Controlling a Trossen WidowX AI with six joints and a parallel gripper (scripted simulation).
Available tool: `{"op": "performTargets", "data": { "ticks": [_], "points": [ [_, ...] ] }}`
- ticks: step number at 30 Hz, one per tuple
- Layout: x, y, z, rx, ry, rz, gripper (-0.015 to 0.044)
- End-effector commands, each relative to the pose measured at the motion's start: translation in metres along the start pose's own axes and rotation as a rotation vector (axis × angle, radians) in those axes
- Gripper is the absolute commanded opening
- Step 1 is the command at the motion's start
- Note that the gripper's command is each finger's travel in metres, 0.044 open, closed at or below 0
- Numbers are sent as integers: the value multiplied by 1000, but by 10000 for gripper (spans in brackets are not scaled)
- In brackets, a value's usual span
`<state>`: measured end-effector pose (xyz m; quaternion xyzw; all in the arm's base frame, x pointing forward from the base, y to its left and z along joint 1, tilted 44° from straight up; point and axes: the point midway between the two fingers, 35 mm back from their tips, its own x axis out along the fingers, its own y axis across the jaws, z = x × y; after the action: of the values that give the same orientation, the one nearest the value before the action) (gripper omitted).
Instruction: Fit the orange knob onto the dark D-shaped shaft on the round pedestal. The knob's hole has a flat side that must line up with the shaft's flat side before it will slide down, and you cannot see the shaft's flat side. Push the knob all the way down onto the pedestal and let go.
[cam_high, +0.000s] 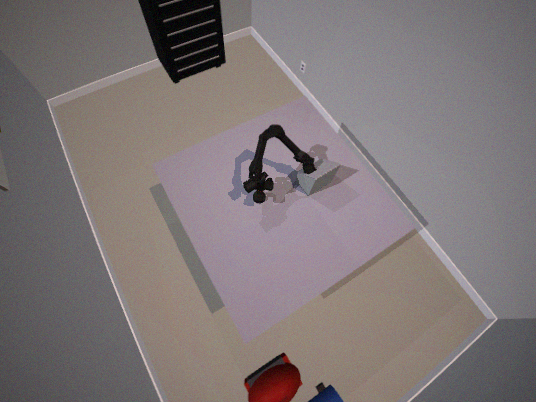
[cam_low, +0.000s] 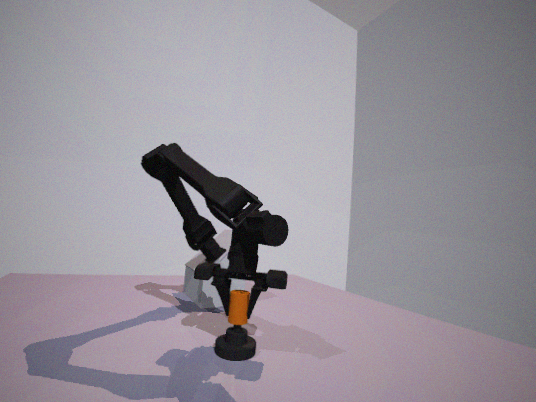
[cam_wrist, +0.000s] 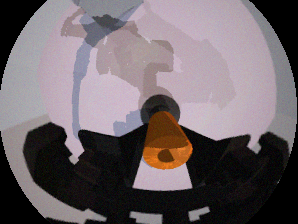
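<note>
Pale table (cam_low: 400, 350): hand (cam_low: 239, 306) grips orange knob (cam_low: 239, 306), hiding the shaft.

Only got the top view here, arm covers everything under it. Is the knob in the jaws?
Observer: Yes, the gripper is shut on the orange cylindrical knob, held upright.
Operator: Seated on the pedestal?
Observer: No. In the exterior view its lower end sits just above the dark round pedestal, at the raised hub.
Operator: Lined up at least?
Observer: In the wrist view the pedestal shows right past the knob's far end. The shaft's flat side isn't visible.
</note>
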<state>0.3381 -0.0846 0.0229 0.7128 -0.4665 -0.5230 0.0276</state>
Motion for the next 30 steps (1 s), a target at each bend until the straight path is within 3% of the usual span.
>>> {"op": "performTargets", "data": {
  "ticks": [1, 8, 30],
  "points": [
    [-3, 0, -2, -5, 4, -1, 0],
    [-2, -1, -2, -206, 4, -1, 0],
    [2, -1, -1, -206, 4, -1, 0]
  ]
}}
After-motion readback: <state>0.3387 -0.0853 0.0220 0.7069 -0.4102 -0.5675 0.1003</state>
